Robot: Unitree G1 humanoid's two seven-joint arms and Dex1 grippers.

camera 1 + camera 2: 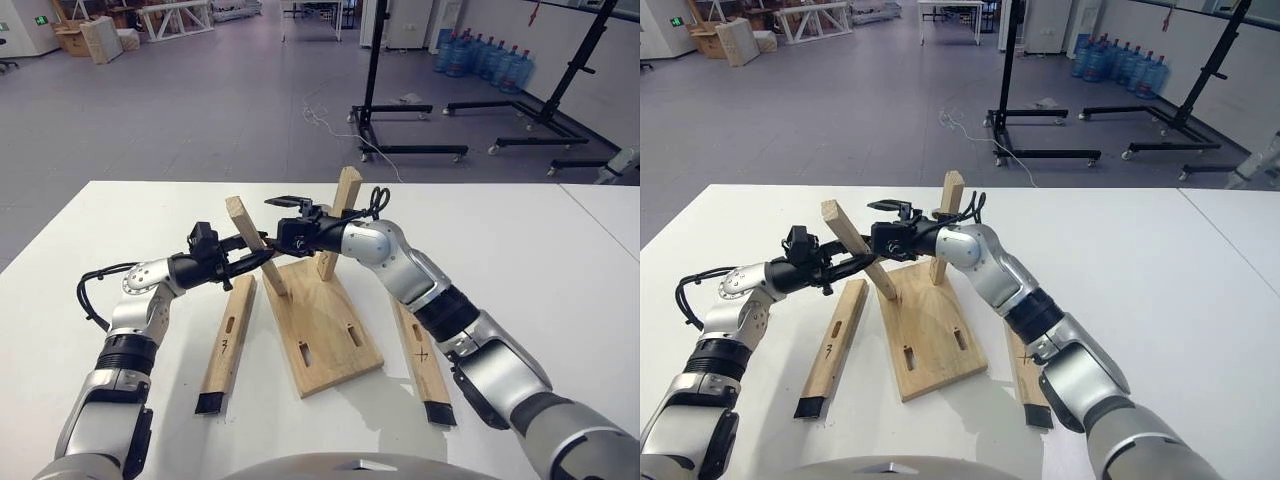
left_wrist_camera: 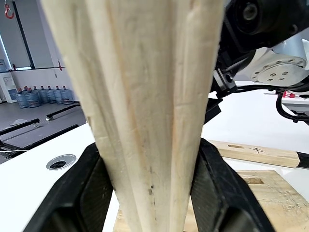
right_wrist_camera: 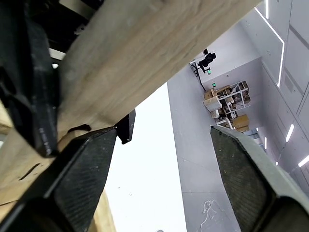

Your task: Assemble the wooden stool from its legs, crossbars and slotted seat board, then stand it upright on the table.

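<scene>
Left eye view, entry one: seat board (image 1: 330, 345) lies flat at mid-surface, long axis running from the near edge toward the far edge.

Entry two: leaning leg (image 1: 243, 222), foot on the board's far half, long axis tipping up toward the far-left corner. I cannot tell whether the foot sits in a slot.

Entry three: left hand (image 1: 243, 262), closed on the leaning leg at mid-length, coming in from the left edge.

Entry four: right hand (image 1: 285, 225), fingers spread and holding nothing, just beside the same leg on its right. My left hand is the one in charge; as I judge it, straightening means swinging the leg's top toward the right.

Entry five: second leg (image 1: 343, 200), near upright at the board's far end.

Entry six: two loose legs, one left of the board (image 1: 228, 345), one right (image 1: 420, 360), flat on the surface (image 1: 520, 260).

Left wrist view: fingers (image 2: 82, 193) pressed against both sides of the leg, a contact the eye view hides. Right wrist view: fingers (image 3: 246, 183) wide apart, the leg right up against the left one.
</scene>
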